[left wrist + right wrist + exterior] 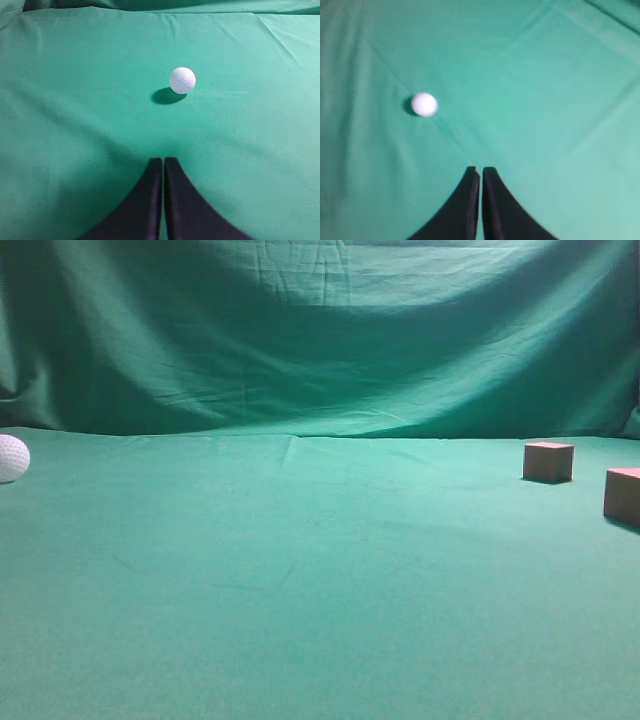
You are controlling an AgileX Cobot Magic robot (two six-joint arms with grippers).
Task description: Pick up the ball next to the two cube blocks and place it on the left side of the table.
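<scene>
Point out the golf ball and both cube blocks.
golf ball (182,80), left wrist view, centre of its dimpled surface.
farther cube block (548,462), exterior view, front face.
nearer cube block (623,497), exterior view, front face, cut by frame edge.

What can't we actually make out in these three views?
- Ball: exterior view, its left part cut off by the frame edge.
- Nearer of the two cube blocks: exterior view, cut by the right edge; the other block shows whole.
- Both arms: absent from the exterior view.
- Right wrist view: blurred, so the ball's dimples are lost.
- Blocks: outside both wrist views.
</scene>
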